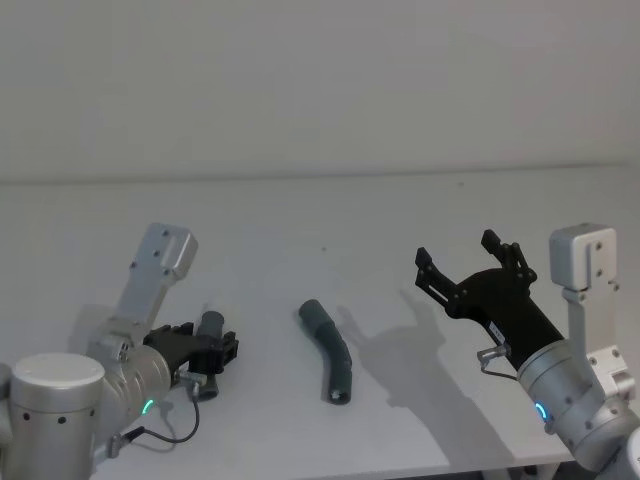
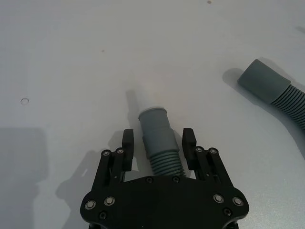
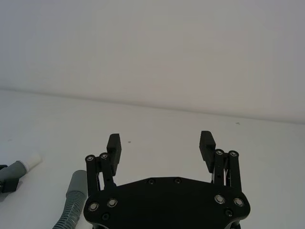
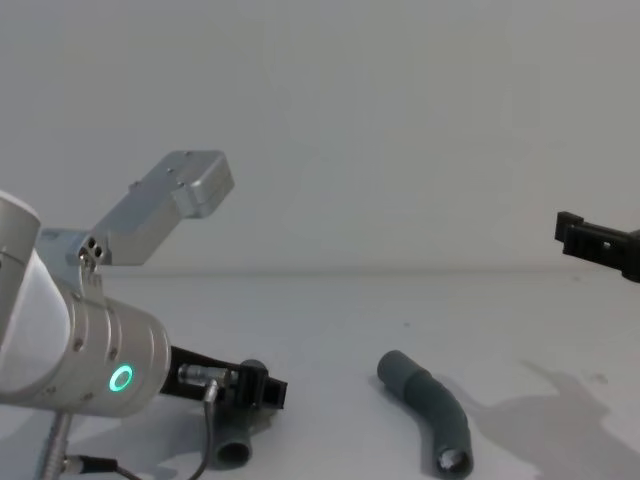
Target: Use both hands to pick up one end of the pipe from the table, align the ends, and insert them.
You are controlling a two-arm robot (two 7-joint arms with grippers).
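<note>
Silver arms (image 1: pixel 62 388), black grippers (image 3: pixel 160 141), one green ring, one blue

A plain white counter (image 1: pixel 300 215) runs the full width of the head view and meets a bare, pale grey wall (image 1: pixel 320 80) along 1 straight, level seam at its far edge. The light is soft and even, laying blurred grey shadows (image 1: pixel 400 350) on the counter's matt top, which carries a few tiny dark specks (image 2: pixel 102 50) and 1 faint ring mark (image 2: pixel 25 100)
</note>
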